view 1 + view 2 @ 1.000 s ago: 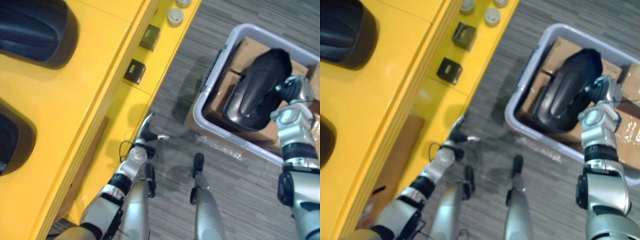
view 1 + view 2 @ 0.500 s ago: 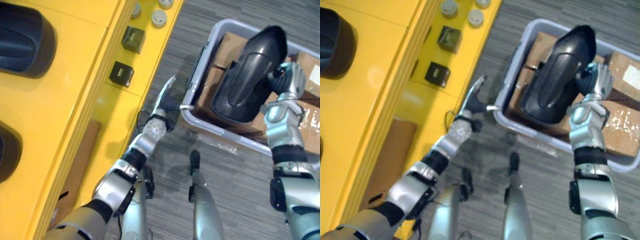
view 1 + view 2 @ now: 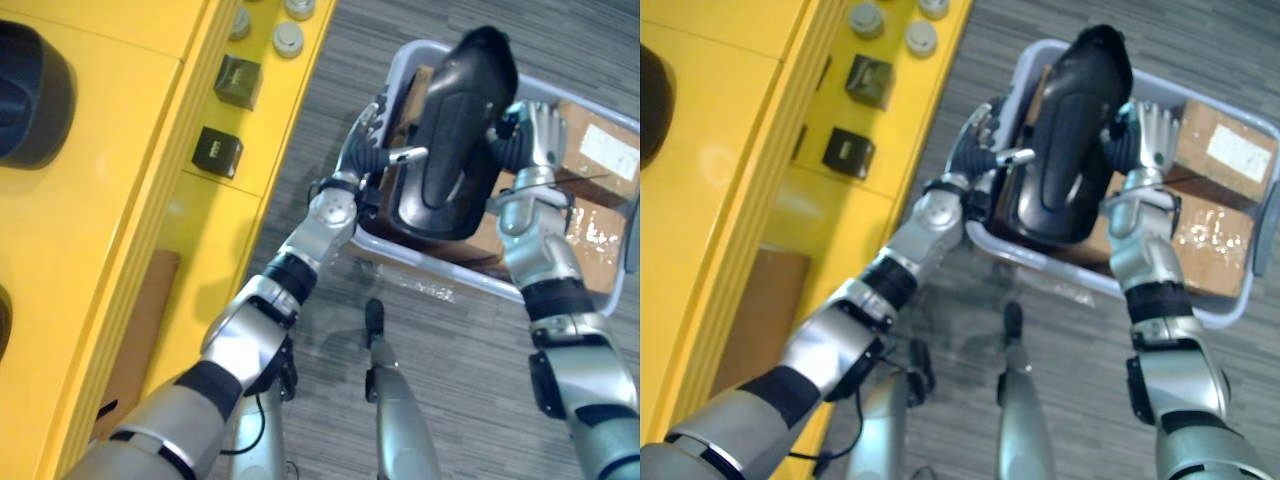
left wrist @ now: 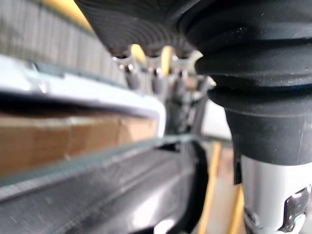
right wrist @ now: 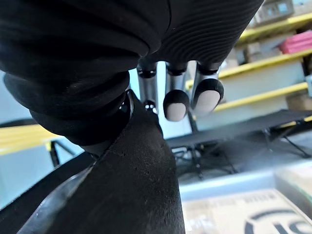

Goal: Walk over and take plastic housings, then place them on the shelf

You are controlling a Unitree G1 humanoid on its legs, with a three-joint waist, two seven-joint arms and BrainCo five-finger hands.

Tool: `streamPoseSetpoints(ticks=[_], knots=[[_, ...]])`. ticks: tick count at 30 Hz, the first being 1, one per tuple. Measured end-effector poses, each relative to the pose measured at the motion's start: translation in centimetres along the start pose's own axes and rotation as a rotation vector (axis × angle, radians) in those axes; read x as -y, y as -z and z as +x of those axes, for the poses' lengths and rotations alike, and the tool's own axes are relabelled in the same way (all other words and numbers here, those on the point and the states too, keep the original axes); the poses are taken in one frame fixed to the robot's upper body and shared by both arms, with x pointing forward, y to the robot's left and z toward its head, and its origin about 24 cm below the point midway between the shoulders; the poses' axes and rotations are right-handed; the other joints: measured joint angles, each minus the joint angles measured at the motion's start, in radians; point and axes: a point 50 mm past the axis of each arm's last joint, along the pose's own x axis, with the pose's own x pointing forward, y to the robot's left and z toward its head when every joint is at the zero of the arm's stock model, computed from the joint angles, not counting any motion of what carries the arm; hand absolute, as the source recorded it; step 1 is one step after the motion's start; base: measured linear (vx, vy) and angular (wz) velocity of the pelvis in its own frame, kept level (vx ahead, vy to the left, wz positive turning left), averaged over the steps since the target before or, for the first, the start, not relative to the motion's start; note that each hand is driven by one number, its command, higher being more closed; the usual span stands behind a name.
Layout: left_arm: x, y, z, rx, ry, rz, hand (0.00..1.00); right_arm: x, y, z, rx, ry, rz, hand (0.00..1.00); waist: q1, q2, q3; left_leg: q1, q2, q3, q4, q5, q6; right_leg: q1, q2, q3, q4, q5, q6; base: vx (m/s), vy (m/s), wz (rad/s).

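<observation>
shelf point(image 3: 120, 220): yellow, fills the 9 o'clock side from near edge to far edge.
bin point(image 3: 455, 277): pale grey, on the striped floor at 1 to 2 o'clock, just beside the shelf's edge.
housing point(image 3: 450, 140): black, long and curved, standing almost upright above the bin's 9 o'clock end, narrow end toward 12; held between the two hands.
second housing point(image 3: 30, 95): dark, lying on the shelf at 10 o'clock, well apart from the bin.
cartons point(image 3: 600, 160): brown cardboard, packed inside the bin, showing at 3 o'clock of the housing.
left hand point(image 3: 365, 150): at the housing's 9 o'clock side, fingers straight, thumb laid out across the black face; not curled round it.
right hand point(image 3: 530, 135): at the housing's 3 o'clock side, fingers straight and spread, palm against the edge.
black boxes point(image 3: 217, 152): two small ones on the shelf's lower ledge at 11 o'clock.
caps point(image 3: 288, 38): small grey rounds at 12 o'clock of the boxes.
</observation>
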Motion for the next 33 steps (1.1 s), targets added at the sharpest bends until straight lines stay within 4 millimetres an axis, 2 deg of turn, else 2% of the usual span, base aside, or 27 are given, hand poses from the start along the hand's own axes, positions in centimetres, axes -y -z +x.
streamPoseSetpoints(ticks=[7,14,18,27,33], knots=[[-1.9,1.0,0.1,-0.054,-0.069,0.062,0.00,-0.1,-1.3,0.4,0.058,-0.001,-0.002,1.00,-0.026,-0.003,0.001,0.006,0.026,0.029,0.038,-0.032,0.001,0.001,0.019,0.037,-0.003,0.003,0.004,-0.06,-0.053,-0.18],[-3.1,1.6,0.1,-0.099,-0.136,0.155,0.00,-0.7,-2.0,0.1,0.067,-0.015,0.021,1.00,-0.028,-0.003,0.001,0.010,0.032,0.032,0.039,-0.035,-0.001,0.001,0.025,0.045,-0.007,0.004,0.005,-0.06,-0.065,-0.04],[-3.5,1.6,0.1,-0.102,-0.168,0.131,0.00,-1.1,-2.5,0.0,0.069,-0.015,0.041,1.00,-0.029,-0.003,0.001,0.013,0.029,0.033,0.035,-0.035,-0.001,0.001,0.023,0.046,-0.007,0.004,0.005,-0.06,-0.061,0.00],[-3.3,1.6,0.1,-0.105,-0.186,0.095,0.00,-1.7,-3.2,-0.3,0.072,-0.018,0.070,1.00,-0.033,-0.003,0.001,0.022,0.026,0.034,0.028,-0.035,0.000,0.007,0.021,0.047,-0.007,0.004,0.005,-0.05,-0.057,0.00],[-2.1,2.0,0.0,-0.137,-0.155,-0.007,0.00,-1.9,-4.4,-0.8,0.118,-0.006,0.090,1.00,-0.041,-0.005,0.000,0.030,0.025,0.030,0.026,-0.035,0.000,0.022,0.020,0.044,-0.015,0.004,0.005,-0.05,-0.057,0.02]])
